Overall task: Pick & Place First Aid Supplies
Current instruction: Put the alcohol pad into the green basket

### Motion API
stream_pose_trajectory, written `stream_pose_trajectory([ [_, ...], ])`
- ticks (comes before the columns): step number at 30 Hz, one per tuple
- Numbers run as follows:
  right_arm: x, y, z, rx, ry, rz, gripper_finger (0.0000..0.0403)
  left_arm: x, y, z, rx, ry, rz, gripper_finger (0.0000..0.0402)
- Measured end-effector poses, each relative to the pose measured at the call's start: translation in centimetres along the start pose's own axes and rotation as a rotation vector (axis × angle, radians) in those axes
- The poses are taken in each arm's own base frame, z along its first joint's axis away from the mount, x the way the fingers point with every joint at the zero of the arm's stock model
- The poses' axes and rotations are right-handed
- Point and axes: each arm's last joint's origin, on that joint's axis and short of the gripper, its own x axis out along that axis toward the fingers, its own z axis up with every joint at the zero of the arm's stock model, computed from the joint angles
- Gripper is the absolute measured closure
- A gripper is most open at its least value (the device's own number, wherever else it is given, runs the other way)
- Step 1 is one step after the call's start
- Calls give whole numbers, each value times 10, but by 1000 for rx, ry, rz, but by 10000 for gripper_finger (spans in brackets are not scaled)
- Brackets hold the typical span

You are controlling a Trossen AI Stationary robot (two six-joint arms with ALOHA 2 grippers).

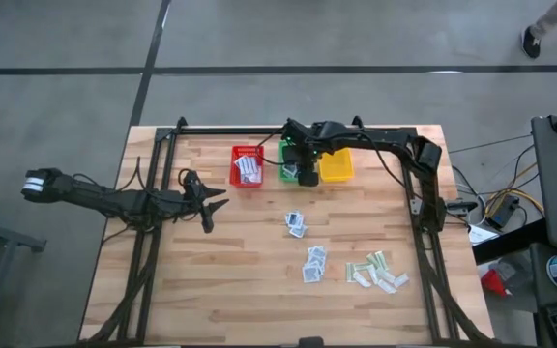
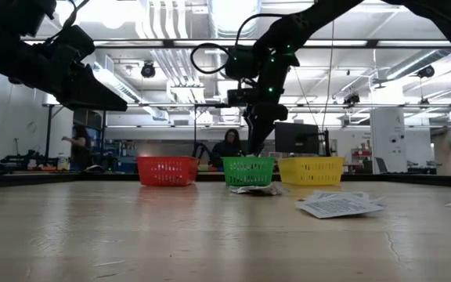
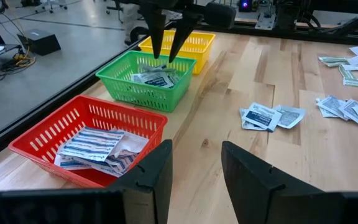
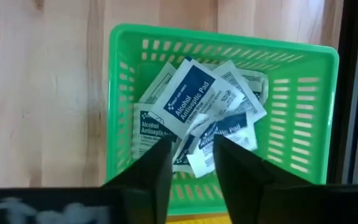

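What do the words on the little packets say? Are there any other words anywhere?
"Alcohol Antiseptic Pad": on the top square packet in the green basket.
"Alcohol Antiseptic": on the packet beneath it, the rest covered.
Small print on the other packets in that basket: too small to read.
Packets in the red basket and those loose on the table: print blurred, unreadable.
"Antiseptic Pad": on another packet in the green basket, to the lower right of the top one.

The whole table [image 1: 259,290] is seen straight down from overhead. It is viewed level from tabletop height in the low view. The green basket [image 4: 222,118] is looked down into closely from the right wrist, and is shared by all four views.
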Motion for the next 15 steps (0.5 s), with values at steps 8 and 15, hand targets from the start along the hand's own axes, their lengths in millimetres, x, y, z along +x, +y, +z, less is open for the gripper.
stream_pose_trajectory([
  [8, -17, -2, 9, 28, -5, -5, 222, 0, 0, 0, 0, 0, 0, 268],
  [15, -27, -5, 17, 48, -44, -20, 230, 0, 0, 0, -1, 0, 0, 268],
])
